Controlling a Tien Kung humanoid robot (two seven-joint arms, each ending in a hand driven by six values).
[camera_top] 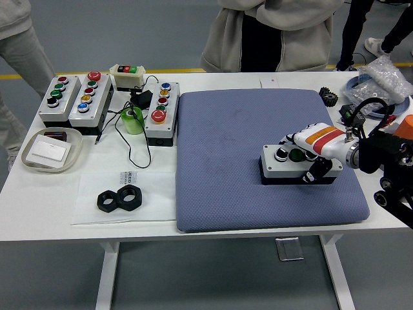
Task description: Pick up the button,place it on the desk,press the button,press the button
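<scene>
One grey button box (284, 165) already lies under the right robot hand (311, 158), fingers curled around it; pressing seems unfinished.

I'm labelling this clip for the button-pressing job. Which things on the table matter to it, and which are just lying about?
In use:
button box, lying on the blue mat
right hand, fingers resting over the box's right end

Lying about:
other button boxes
green tape roll
two black nuts
shallow tray
bag of parts
</scene>
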